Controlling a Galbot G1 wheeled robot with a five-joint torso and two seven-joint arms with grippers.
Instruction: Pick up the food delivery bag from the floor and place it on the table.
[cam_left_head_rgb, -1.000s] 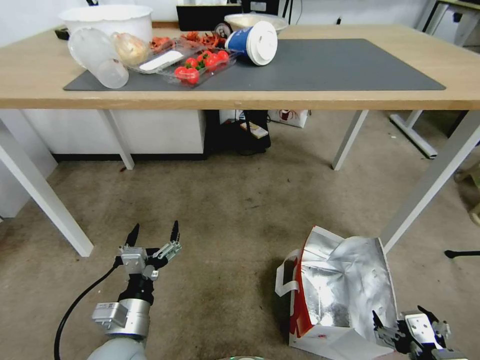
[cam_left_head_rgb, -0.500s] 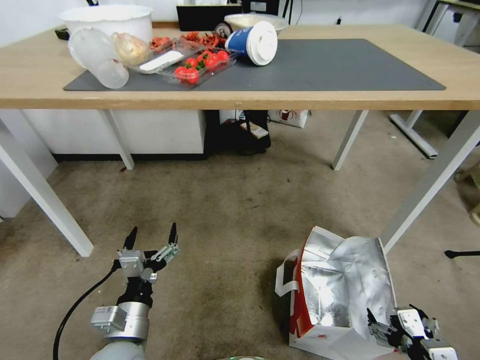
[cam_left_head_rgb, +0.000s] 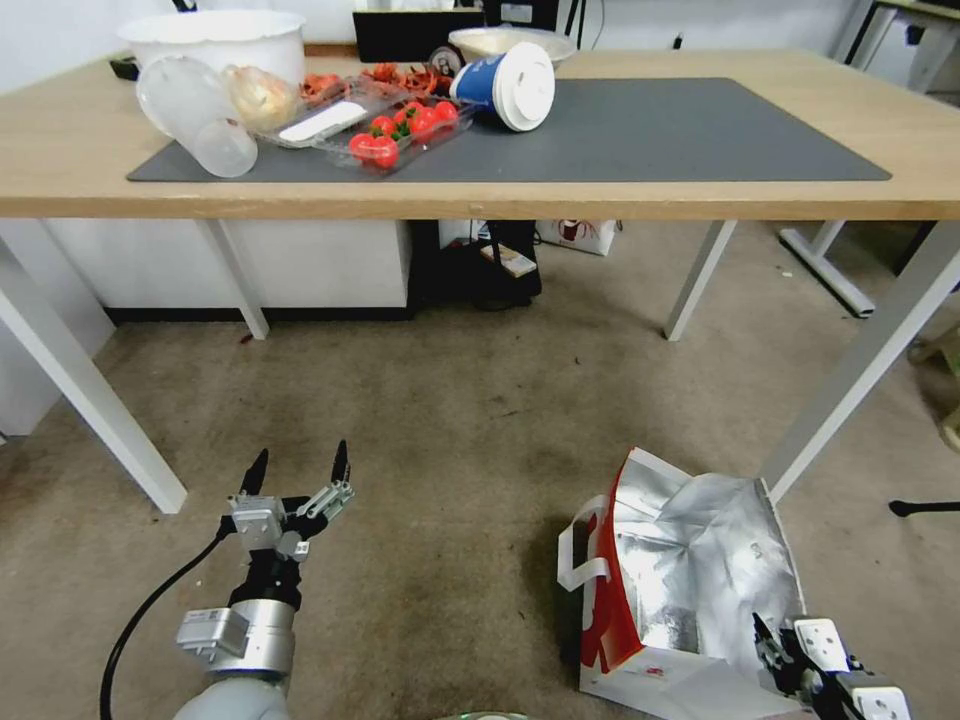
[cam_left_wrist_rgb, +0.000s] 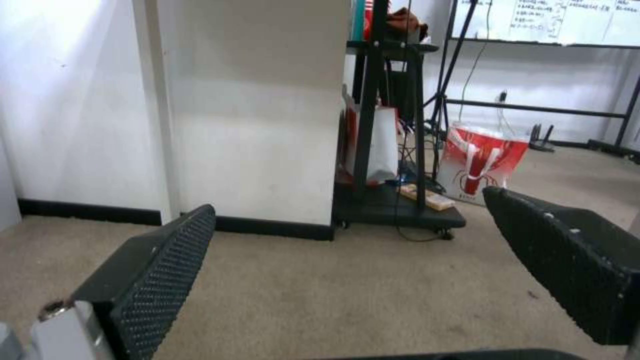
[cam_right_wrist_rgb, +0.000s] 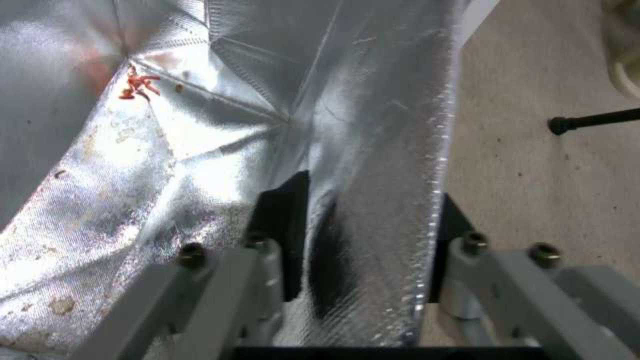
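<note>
In the head view, one food delivery bag (cam_left_head_rgb: 690, 590) lies open on the floor (cam_left_head_rgb: 470, 440) at about five o'clock, beside a white leg of the table (cam_left_head_rgb: 620, 200), its foil lining facing up and one white loop handle at its left edge. The right gripper (cam_left_head_rgb: 790, 655) sits at the bag's near right rim, while the left gripper (cam_left_head_rgb: 296, 468) hangs at seven o'clock over bare floor with its two fingers spread apart, holding nothing. The left wrist view adds what the head view hides: those two black ribbed pads (cam_left_wrist_rgb: 160, 270) with carpet between them. The right wrist view shows the foil wall of the bag (cam_right_wrist_rgb: 373, 200) standing between the right gripper's (cam_right_wrist_rgb: 367, 240) two fingers; whether they pinch it cannot be told.
</note>
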